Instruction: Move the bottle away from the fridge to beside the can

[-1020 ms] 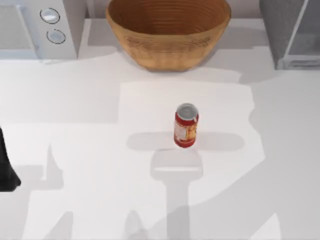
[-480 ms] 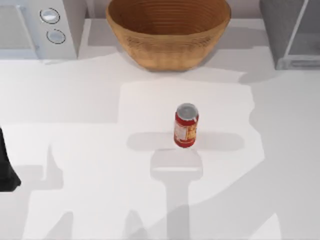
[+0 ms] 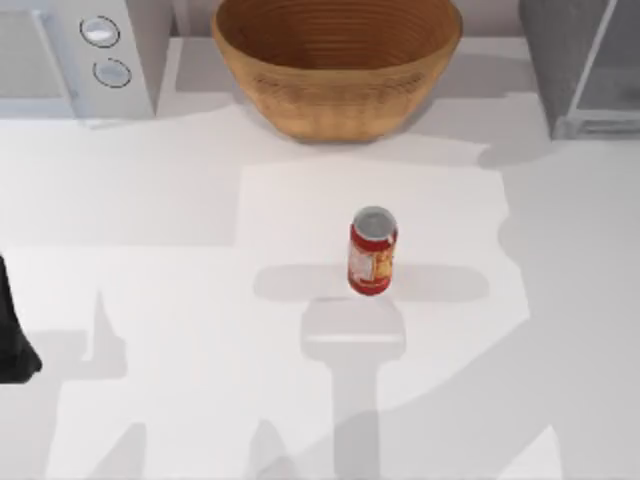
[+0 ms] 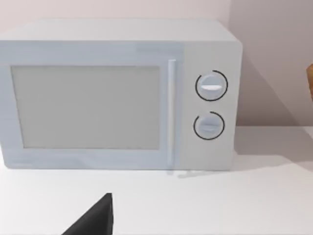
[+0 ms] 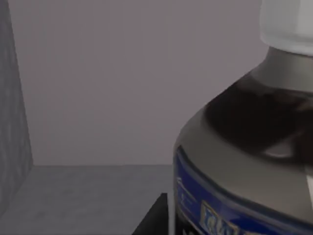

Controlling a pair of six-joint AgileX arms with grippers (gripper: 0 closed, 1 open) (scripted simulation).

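Observation:
The red can (image 3: 372,251) with a yellow-and-white label and a silver top stands upright near the middle of the table. At the back right corner is the grey fridge (image 3: 578,62) with its paler front panel. The bottle (image 5: 249,161), with dark liquid, a white cap and a blue label, looms very close in the right wrist view, and a dark part of my right gripper (image 5: 152,219) sits right beside its label. My left gripper (image 3: 12,335) rests parked at the table's left edge, and a dark tip of it (image 4: 93,219) points toward the white appliance.
A large wicker basket (image 3: 336,62) stands at the back centre. A white appliance with two round dials (image 3: 75,52) fills the back left corner. A grey speckled wall (image 5: 11,122) stands close to the bottle. White tabletop (image 3: 200,330) surrounds the can.

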